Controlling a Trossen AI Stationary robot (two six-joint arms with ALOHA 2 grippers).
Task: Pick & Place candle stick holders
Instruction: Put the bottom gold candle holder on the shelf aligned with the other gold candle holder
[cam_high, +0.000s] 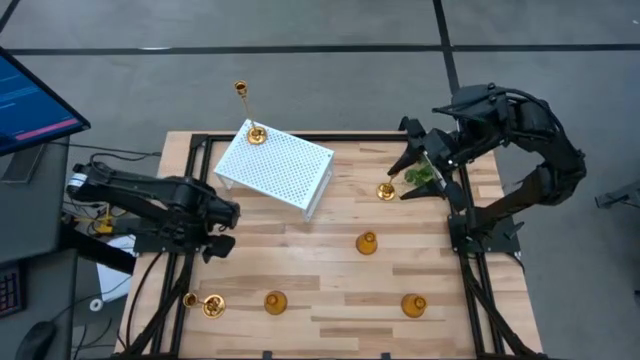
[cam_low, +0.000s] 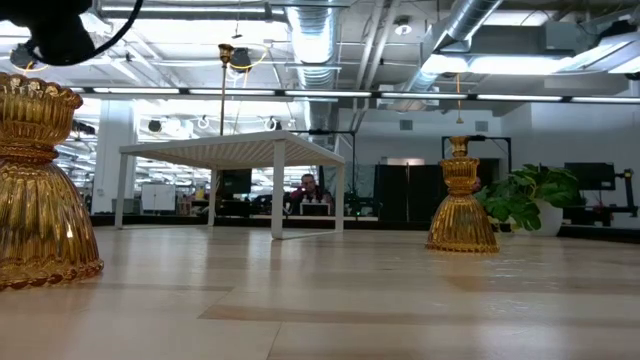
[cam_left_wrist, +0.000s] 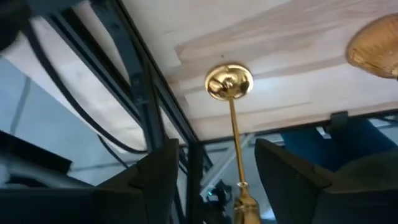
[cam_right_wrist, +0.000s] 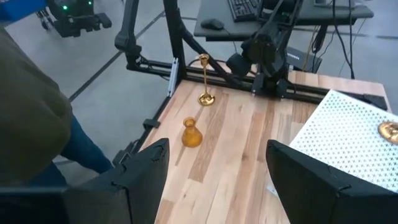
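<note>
A tall-stemmed gold holder (cam_high: 250, 118) stands on a white perforated stand (cam_high: 275, 165). A second tall one (cam_high: 205, 303) stands by its round base at the near left; it also shows in the left wrist view (cam_left_wrist: 230, 84). A third (cam_high: 386, 190) stands near the plant. Three short bell-shaped holders (cam_high: 275, 302) (cam_high: 367, 242) (cam_high: 414, 305) stand on the table. My left gripper (cam_high: 225, 232) (cam_left_wrist: 214, 180) is open, on the far side of the near-left tall holder and apart from it. My right gripper (cam_high: 405, 162) (cam_right_wrist: 214, 180) is open and empty above the table's far right.
A green leafy plant (cam_high: 420, 176) (cam_low: 525, 200) sits under my right gripper. Black frame rails (cam_high: 180, 290) run along the table's left and right edges. A person (cam_right_wrist: 31, 118) stands by the table's near edge. The middle of the wooden table (cam_high: 330, 280) has one short holder on it.
</note>
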